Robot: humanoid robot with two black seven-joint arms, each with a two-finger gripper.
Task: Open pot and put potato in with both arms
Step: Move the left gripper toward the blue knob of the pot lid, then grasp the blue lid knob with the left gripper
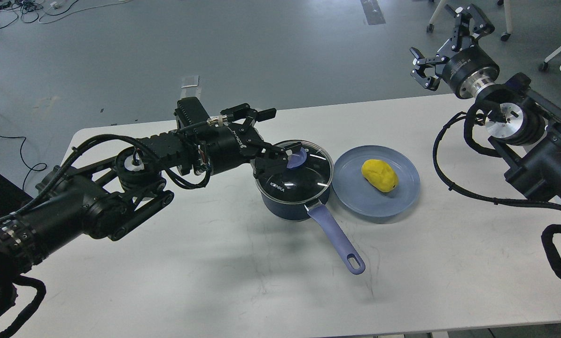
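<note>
The navy pot (pixel 287 209) stands at the table's middle with its glass lid (pixel 304 180) on and its lavender handle (pixel 337 239) pointing toward the front right. The lid's blue knob (pixel 300 157) is partly hidden by a fingertip (pixel 292 148) of my left gripper (pixel 280 134). That gripper is open, reaches in from the left and is still above the lid's top. I cannot tell whether it touches the knob. The yellow potato (pixel 379 175) lies on the plate. My right gripper (pixel 442 40) is open and empty, high at the far right beyond the table's back edge.
A flat blue-grey plate (pixel 355 199) lies right of the pot, touching or nearly touching it. The white table (pixel 214 281) spreads around them. Chair legs and castors (pixel 506 35) stand on the grey floor behind the right arm.
</note>
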